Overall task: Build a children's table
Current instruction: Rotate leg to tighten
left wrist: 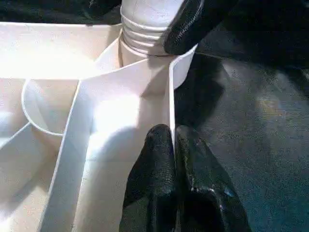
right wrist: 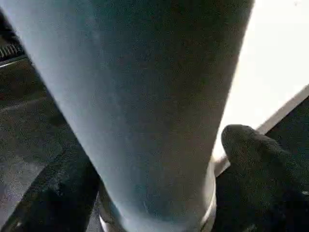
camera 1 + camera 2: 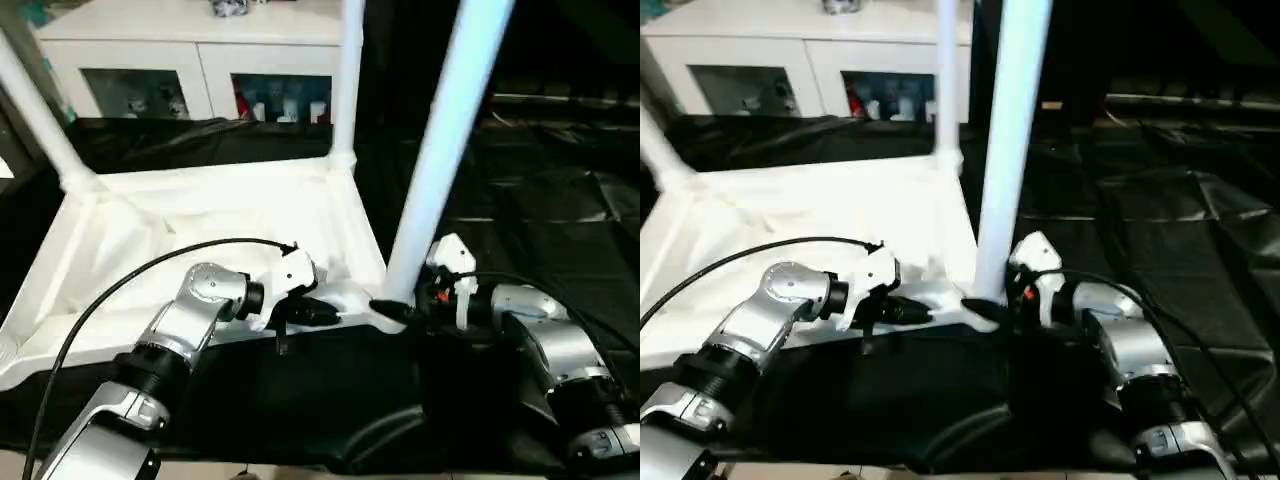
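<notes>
The white plastic children's table top [image 3: 200, 225] lies underside-up on the black-covered floor, legs standing in three sockets. The left claw [image 1: 173, 159] is pinched shut on the top's near rim wall. The right claw [image 2: 159, 193] straddles the base of the nearest white tubular leg [image 3: 445, 140], at four o'clock on the top; whether it grips, I cannot tell. If the threads aren't fully seated, that leg could lean or cross-thread. The round rib pocket [image 1: 46, 106] beside the socket holds nothing

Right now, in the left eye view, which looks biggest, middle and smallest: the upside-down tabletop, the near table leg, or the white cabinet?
1. Tabletop, the widest white shape.
2. White cabinet, though it is cut off at the top and stands farther back, so it may really be bigger.
3. Near table leg, long but thin.
</notes>
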`<state>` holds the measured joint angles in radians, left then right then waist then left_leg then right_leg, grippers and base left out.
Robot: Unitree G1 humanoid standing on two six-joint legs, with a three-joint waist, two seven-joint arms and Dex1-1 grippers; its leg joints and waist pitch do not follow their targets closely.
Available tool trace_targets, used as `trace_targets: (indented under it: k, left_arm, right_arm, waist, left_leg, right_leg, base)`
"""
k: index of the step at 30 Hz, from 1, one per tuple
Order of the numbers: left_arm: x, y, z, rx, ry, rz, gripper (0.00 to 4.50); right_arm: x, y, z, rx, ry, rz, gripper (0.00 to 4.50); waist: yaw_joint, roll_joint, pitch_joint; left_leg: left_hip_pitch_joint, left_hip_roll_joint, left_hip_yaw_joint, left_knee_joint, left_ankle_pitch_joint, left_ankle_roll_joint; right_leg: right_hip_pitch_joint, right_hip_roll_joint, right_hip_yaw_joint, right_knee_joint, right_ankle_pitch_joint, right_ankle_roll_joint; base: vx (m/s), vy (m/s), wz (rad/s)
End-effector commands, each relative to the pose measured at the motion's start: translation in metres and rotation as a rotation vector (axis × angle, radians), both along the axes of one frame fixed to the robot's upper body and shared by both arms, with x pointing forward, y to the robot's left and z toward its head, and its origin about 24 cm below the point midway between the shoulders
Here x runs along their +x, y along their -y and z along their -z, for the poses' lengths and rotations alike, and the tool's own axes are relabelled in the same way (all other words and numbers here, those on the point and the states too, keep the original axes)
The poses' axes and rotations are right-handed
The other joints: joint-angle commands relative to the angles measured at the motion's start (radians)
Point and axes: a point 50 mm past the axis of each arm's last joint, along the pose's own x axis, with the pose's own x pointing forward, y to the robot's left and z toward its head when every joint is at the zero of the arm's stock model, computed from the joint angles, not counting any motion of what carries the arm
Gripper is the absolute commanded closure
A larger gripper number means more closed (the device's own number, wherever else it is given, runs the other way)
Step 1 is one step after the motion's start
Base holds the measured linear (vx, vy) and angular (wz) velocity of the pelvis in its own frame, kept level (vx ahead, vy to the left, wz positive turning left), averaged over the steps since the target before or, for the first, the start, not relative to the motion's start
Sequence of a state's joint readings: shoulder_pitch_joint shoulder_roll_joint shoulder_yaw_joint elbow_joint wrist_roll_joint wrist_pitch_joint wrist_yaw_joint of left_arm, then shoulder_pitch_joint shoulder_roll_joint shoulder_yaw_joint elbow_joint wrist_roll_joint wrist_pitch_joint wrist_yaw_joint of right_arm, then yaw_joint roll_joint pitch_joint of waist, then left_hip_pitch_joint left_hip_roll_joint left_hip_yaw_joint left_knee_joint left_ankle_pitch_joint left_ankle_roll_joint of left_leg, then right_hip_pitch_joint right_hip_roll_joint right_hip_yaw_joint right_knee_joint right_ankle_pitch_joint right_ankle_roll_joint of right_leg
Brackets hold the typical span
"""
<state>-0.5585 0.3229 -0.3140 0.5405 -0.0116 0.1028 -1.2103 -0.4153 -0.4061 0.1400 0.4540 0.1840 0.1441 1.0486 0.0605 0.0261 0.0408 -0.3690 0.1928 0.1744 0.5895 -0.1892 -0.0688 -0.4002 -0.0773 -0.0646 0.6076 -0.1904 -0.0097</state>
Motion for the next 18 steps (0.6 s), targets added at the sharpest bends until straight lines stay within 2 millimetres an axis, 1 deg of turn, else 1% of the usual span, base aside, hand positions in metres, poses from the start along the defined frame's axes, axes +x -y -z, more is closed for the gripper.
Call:
trace_targets:
  k: [1,2,3,4,5,6,10,11,12,14,15,16,18]
  left_arm:
    - [-0.0033,0.0037,0.0017,0.022,-0.010,0.057,4.50]
    - [-0.0026,0.0030,0.0020,0.025,-0.007,0.053,4.50]
    - [-0.0020,0.0021,0.0022,0.028,-0.004,0.051,4.50]
    - [-0.0016,0.0016,0.0024,0.029,-0.003,0.048,4.50]
    - [-0.0015,0.0014,0.0023,0.029,-0.002,0.047,4.50]
    - [-0.0013,0.0013,0.0019,0.027,-0.002,0.047,4.50]
    - [-0.0013,0.0016,0.0017,0.024,-0.003,0.046,4.50]
    - [-0.0013,0.0016,0.0017,0.024,-0.003,0.046,4.50]
    - [-0.0013,0.0016,0.0017,0.024,-0.003,0.046,4.50]
    - [-0.0010,0.0015,0.0017,0.023,-0.003,0.043,4.50]
    - [-0.0011,0.0013,0.0018,0.024,-0.002,0.042,4.50]
    - [-0.0010,0.0008,0.0022,0.026,-0.002,0.042,4.50]
    - [-0.0009,-0.0001,0.0028,0.028,-0.002,0.038,4.50]
  right_arm:
    - [0.0000,0.0014,0.0017,-0.035,0.003,-0.005,0.54]
    - [0.0004,0.0003,0.0022,-0.036,0.002,-0.007,0.54]
    - [0.0006,-0.0009,0.0023,-0.035,0.001,-0.012,0.54]
    - [0.0009,-0.0014,0.0017,-0.026,-0.004,-0.013,0.71]
    - [0.0007,-0.0015,0.0015,-0.021,-0.007,-0.015,0.71]
    - [0.0003,-0.0012,0.0015,-0.019,-0.011,-0.021,0.91]
    - [-0.0013,0.0002,0.0032,-0.019,-0.021,-0.030,1.25]
    - [-0.0013,0.0002,0.0032,-0.019,-0.021,-0.030,1.25]
    - [-0.0013,0.0002,0.0032,-0.019,-0.021,-0.030,1.42]
    - [-0.0010,0.0010,0.0034,-0.018,-0.022,-0.026,1.50]
    - [-0.0009,0.0011,0.0034,-0.017,-0.023,-0.025,1.72]
    - [-0.0011,0.0009,0.0036,-0.014,-0.025,-0.027,1.74]
    - [-0.0016,-0.0003,0.0049,-0.010,-0.031,-0.031,1.75]
  waist:
    - [-0.002,-0.002,-0.054]
    - [-0.003,-0.005,-0.055]
    - [-0.002,-0.005,-0.057]
    - [-0.002,-0.008,-0.057]
    - [-0.001,-0.007,-0.057]
    - [-0.001,-0.007,-0.056]
    - [-0.001,-0.008,-0.055]
    - [0.000,-0.009,-0.056]
    - [0.000,-0.009,-0.056]
    - [0.000,-0.008,-0.056]
    - [-0.001,-0.009,-0.055]
    - [-0.001,-0.011,-0.056]
    - [0.000,-0.010,-0.056]
  left_leg:
    - [0.008,0.038,-0.007,-0.071,-0.213,0.053]
    - [0.007,0.038,-0.007,-0.070,-0.207,0.054]
    - [0.005,0.036,-0.006,-0.068,-0.185,0.061]
    - [0.005,0.037,-0.006,-0.068,-0.181,0.064]
    - [0.006,0.037,-0.006,-0.067,-0.179,0.068]
    - [0.006,0.037,-0.005,-0.067,-0.181,0.070]
    - [0.006,0.037,-0.005,-0.068,-0.191,0.069]
    - [0.007,0.038,-0.005,-0.067,-0.188,0.069]
    - [0.007,0.038,-0.005,-0.067,-0.187,0.069]
    - [0.006,0.038,-0.005,-0.067,-0.182,0.069]
    - [0.006,0.037,-0.005,-0.067,-0.183,0.069]
    - [0.006,0.037,-0.005,-0.067,-0.183,0.070]
    - [0.006,0.037,-0.005,-0.066,-0.180,0.071]
  right_leg:
    - [0.051,-0.062,0.044,-0.079,-0.203,-0.233]
    - [0.052,-0.062,0.044,-0.077,-0.188,-0.235]
    - [0.054,-0.062,0.043,-0.073,-0.149,-0.246]
    - [0.055,-0.062,0.043,-0.072,-0.139,-0.248]
    - [0.054,-0.061,0.043,-0.071,-0.132,-0.252]
    - [0.054,-0.061,0.043,-0.071,-0.135,-0.253]
    - [0.054,-0.063,0.043,-0.074,-0.168,-0.248]
    - [0.054,-0.063,0.043,-0.073,-0.168,-0.247]
    - [0.053,-0.063,0.043,-0.074,-0.168,-0.247]
    - [0.054,-0.063,0.043,-0.073,-0.163,-0.247]
    - [0.053,-0.062,0.043,-0.073,-0.164,-0.246]
    - [0.053,-0.062,0.043,-0.074,-0.165,-0.245]
    - [0.054,-0.063,0.043,-0.074,-0.171,-0.244]
  base:
    - [0.000,0.000,0.00]
    - [0.000,0.000,0.00]
    - [0.000,0.000,0.00]
    - [0.000,0.000,0.00]
    - [0.000,0.000,0.00]
    - [0.000,0.000,0.00]
    - [0.000,0.000,0.00]
    - [0.000,0.000,0.00]
    - [0.000,0.000,0.00]
    - [0.000,0.000,0.00]
    - [0.000,0.000,0.00]
    - [0.000,0.000,0.00]
    - [0.000,0.000,0.00]
